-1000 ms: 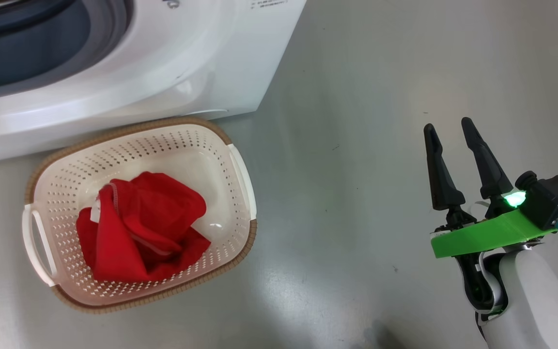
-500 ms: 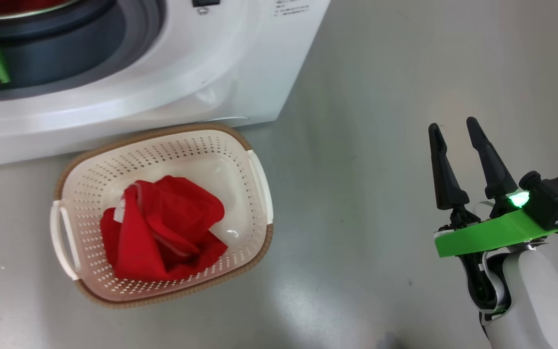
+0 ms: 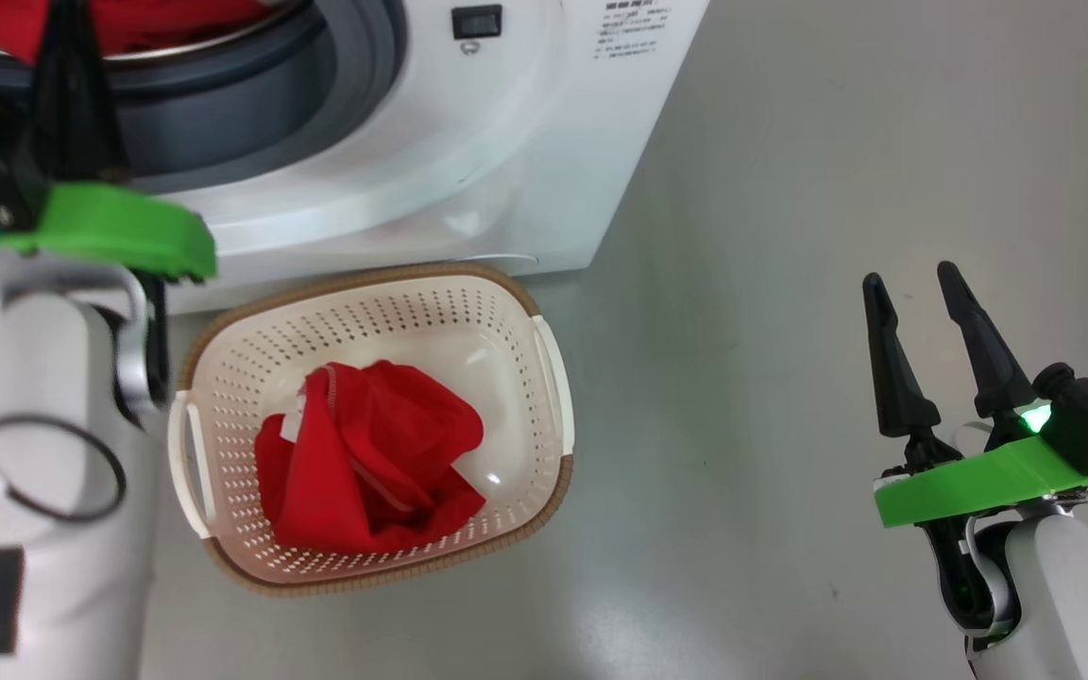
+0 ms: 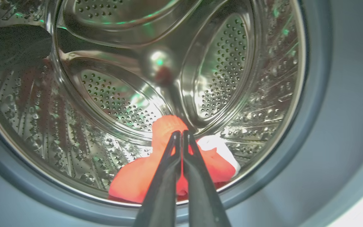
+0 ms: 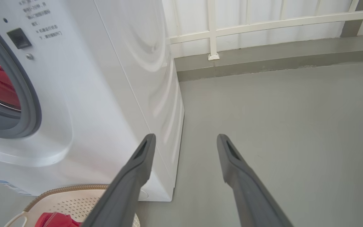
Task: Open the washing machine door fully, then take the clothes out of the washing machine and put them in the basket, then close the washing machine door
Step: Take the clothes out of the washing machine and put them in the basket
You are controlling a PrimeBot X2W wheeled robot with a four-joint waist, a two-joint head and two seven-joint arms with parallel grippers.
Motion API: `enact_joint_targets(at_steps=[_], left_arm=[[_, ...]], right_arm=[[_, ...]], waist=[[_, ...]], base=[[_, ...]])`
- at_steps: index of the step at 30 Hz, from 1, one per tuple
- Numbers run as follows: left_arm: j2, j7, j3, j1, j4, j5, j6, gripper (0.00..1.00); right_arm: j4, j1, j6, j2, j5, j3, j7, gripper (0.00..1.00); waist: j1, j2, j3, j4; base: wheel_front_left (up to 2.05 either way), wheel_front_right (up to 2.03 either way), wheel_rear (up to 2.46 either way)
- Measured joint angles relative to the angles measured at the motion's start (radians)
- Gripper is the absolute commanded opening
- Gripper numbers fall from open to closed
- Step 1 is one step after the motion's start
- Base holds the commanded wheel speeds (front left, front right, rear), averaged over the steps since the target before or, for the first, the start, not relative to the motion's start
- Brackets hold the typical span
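Clothes (image 4: 131, 184) unloading midway: some in basket (image 3: 412, 321), more at drum's (image 4: 115, 104) 6 o'clock. Left claw (image 4: 181, 134) closed before them; right claw (image 3: 909, 274) open, idle. Next: open, reach, pinch.

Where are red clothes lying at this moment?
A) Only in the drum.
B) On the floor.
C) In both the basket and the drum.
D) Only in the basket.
C: red clothes lie in the basket, and more red cloth rests inside the drum of the washing machine.

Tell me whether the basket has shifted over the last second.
No. The basket keeps its place below the washing machine's front corner; the camera shifted instead.
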Motion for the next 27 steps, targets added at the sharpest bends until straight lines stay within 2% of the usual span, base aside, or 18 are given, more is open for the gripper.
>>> enact_joint_targets(at_steps=[5, 14, 19, 27], left_arm=[[-0.049, 0.0, 0.046, 0.129, -0.162, 0.002, -0.002, 0.0], [-0.095, 0.0, 0.094, 0.315, -0.37, 0.01, -0.061, 0.0], [-0.1, 0.0, 0.1, 0.385, -0.467, 0.01, -0.08, 0.0], [-0.104, -0.002, 0.098, 0.458, -0.653, -0.004, -0.079, 0.0]], right_arm=[[0.0, 0.021, 0.0, -0.002, -0.001, -0.002, 0.0, 1.0], [0.001, 0.046, 0.0, -0.007, -0.001, -0.017, 0.0, 1.0], [0.0, 0.049, 0.0, -0.009, -0.001, -0.035, 0.0, 1.0], [-0.002, 0.06, 0.0, -0.01, -0.003, -0.038, 0.0, 1.0]], waist=[[0.0, 0.0, -0.027, 0.014], [0.0, 0.0, -0.06, 0.031], [0.0, 0.0, -0.063, 0.037], [0.0, 0.0, -0.067, 0.039]], base=[[0.0, 0.0, 0.0], [0.0, 0.0, 0.0], [0.0, 0.0, 0.0], [0.0, 0.0, 0.0]])
